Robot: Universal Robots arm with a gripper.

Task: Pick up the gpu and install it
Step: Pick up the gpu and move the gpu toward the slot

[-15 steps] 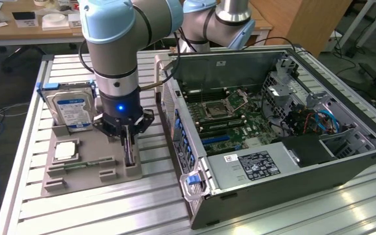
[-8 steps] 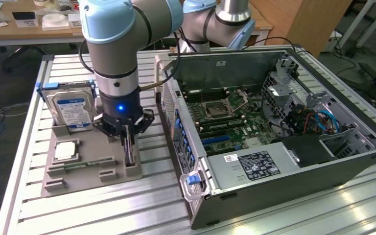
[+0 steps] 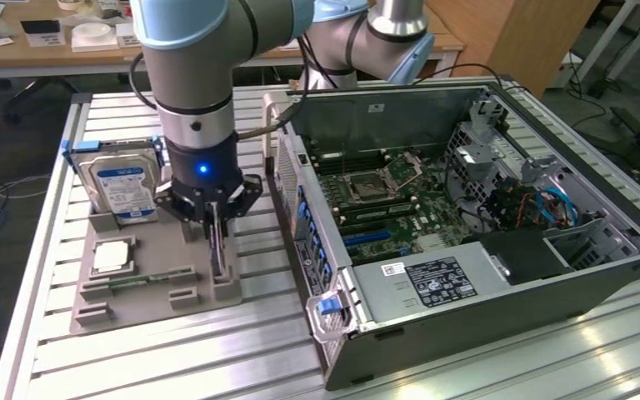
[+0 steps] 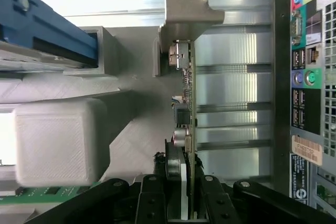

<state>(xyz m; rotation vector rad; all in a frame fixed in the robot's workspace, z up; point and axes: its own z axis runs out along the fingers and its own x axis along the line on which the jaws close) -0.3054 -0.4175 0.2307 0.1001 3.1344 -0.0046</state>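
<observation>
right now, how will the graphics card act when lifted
Probably stiff: the graphics card is a thin flat board. Likely fragile, with small parts bare on its face. Standing on edge in the grey stand, it may tip if nudged sideways.

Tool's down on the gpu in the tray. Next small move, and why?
Probably a short straight lift. The tool looks shut on the gpu, which stands on edge in a slot of the gray holder; pulling sideways could bind it there.
</observation>
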